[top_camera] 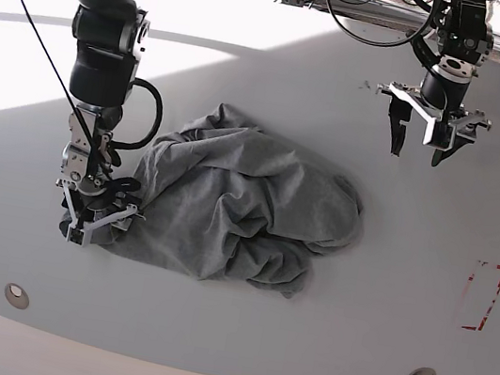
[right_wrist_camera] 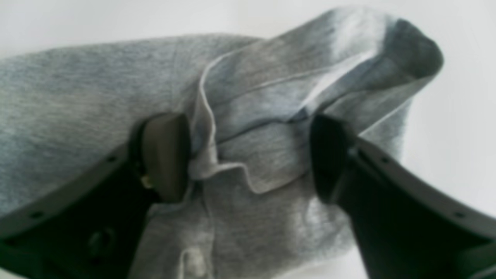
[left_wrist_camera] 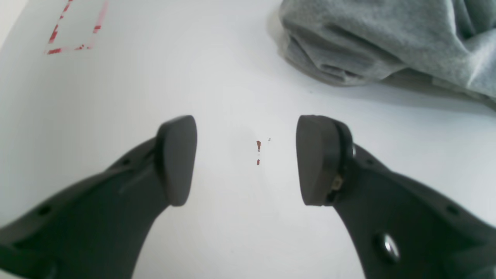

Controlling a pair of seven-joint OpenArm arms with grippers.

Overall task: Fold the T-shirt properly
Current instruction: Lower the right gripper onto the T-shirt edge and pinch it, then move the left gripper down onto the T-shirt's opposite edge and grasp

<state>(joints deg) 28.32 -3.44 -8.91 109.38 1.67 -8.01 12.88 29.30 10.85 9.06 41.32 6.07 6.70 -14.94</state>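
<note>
Shirt [top_camera: 237, 209] lies crumpled mid-table [top_camera: 275, 87], unfolded. Right gripper [right_wrist_camera: 248, 159] is low at its edge, jaws apart around a hemmed flap, not pinched yet. To grab well, close on the hem only, one layer, then lift and spread. Left gripper [left_wrist_camera: 246, 161] hangs wide, empty, over bare table. Right wrist view shows the hem; base view shows the whole heap.

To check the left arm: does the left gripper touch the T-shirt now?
No, the left gripper is open over bare table, apart from the T-shirt.
</note>
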